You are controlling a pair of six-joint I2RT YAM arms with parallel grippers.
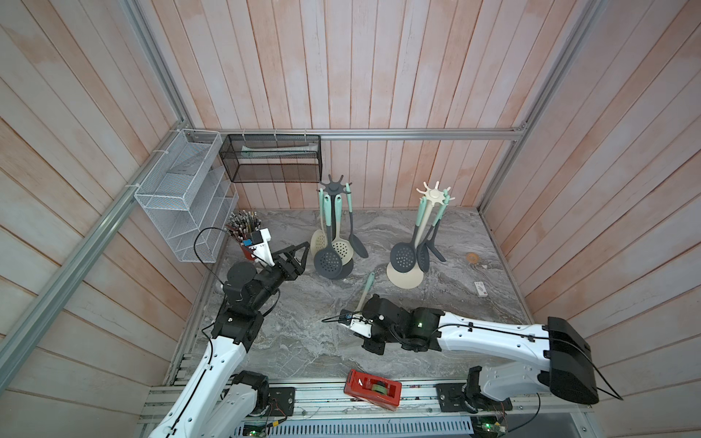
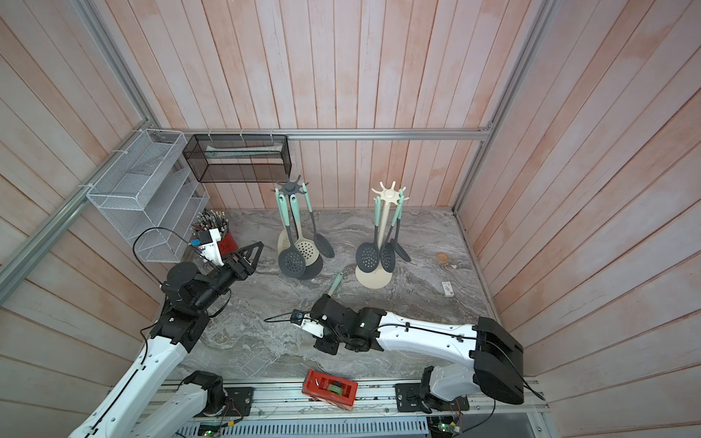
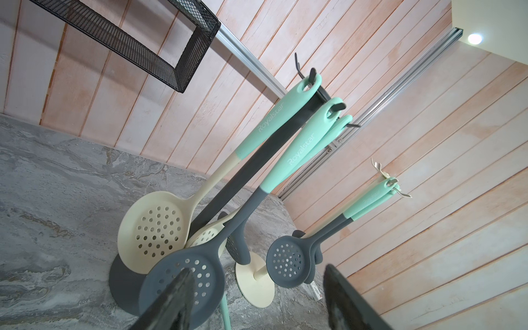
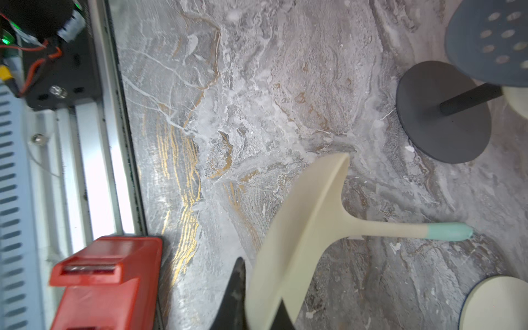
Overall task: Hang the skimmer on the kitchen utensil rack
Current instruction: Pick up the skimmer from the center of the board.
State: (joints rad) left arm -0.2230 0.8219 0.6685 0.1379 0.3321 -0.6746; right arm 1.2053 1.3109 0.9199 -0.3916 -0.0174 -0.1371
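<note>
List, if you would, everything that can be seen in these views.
dark rack: one, dark grey, rear of table
cream rack: one, cream, beside the dark rack
hanging utensils: seven, grey or cream, four on dark rack, three on cream rack
cream utensil: one, cream, mint handle end, in right gripper
wire shelf: one, white, side wall
mesh basket: one, black, rear wall
pen cup: one, red, below wire shelf
tape dispenser: one, red, front rail
disc: one, brown, on table
card: one, white, on table
table: one, grey marble, between the walls
left gripper: one, black, open, near dark rack
right gripper: one, black, shut on cream utensil
</note>
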